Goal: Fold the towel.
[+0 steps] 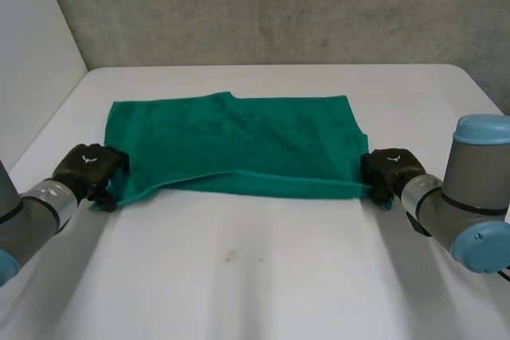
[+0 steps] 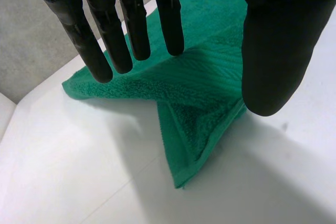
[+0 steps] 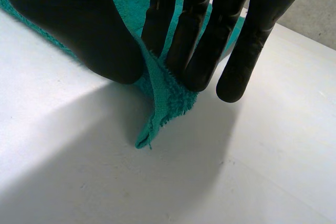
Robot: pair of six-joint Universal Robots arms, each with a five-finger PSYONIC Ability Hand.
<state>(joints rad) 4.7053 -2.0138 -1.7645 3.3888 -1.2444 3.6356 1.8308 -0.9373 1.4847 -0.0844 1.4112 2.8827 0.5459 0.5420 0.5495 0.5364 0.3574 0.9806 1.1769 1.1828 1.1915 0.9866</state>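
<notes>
A green towel (image 1: 239,141) lies folded on the white table (image 1: 255,276), its doubled edge toward me. My left hand (image 1: 89,166) rests at the towel's near left corner. In the left wrist view its fingers (image 2: 131,19) are straight and the thumb stands apart, with the towel corner (image 2: 194,129) folding down to the table below them, not pinched. My right hand (image 1: 388,169) is at the near right corner. In the right wrist view its thumb and fingers (image 3: 194,24) pinch the towel's corner (image 3: 163,98), whose tip hangs down to the table.
A grey wall rises behind the table's far edge, and a white panel stands along the left side. Bare tabletop stretches between the towel and me.
</notes>
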